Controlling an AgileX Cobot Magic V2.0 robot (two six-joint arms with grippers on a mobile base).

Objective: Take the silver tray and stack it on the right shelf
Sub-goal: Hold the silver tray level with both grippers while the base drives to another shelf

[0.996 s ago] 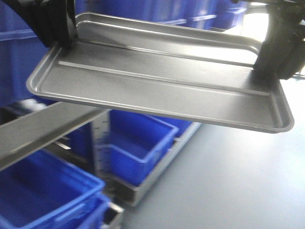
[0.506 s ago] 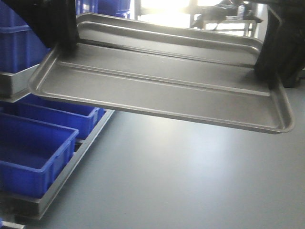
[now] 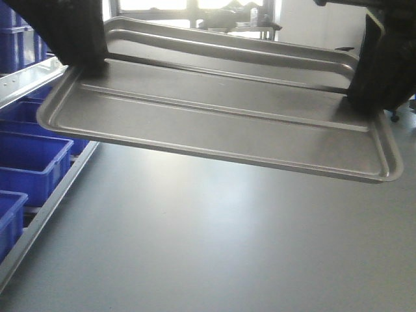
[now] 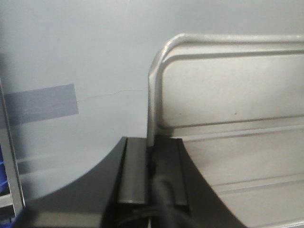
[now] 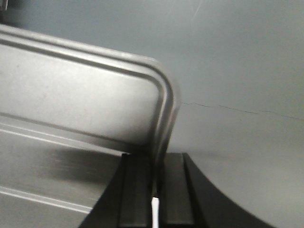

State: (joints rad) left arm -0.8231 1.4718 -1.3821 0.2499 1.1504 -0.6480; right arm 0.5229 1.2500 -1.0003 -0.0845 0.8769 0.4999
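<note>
The left gripper (image 4: 151,176) is clamped on the raised rim of the silver tray (image 3: 221,123), one pad inside the rim and one outside, with a rounded corner just beyond the fingertips; the right gripper (image 5: 156,190) is closed the same way on the opposite short edge, its own corner just ahead. Nothing else bears the tray; it hangs between the two claws, well above the floor (image 3: 208,247). Its long axis runs from one arm across to the other, the two ribs lying along that line, and its floor shows to the front camera. Neither arm is nearer, since each has one end.

The right shelf cannot be made out in any view. The only racking in sight is a rack (image 3: 29,77) with blue bins (image 3: 32,162) at the left edge of the front view; whether that is the target I cannot tell. The coming move likely turns on bringing a long edge of the tray square to the shelf front, both arms travelling as one so the rim does not twist out of the pads. There is open room below and ahead; the rack looks nearest the tray's left short edge, though depth there is unclear.
</note>
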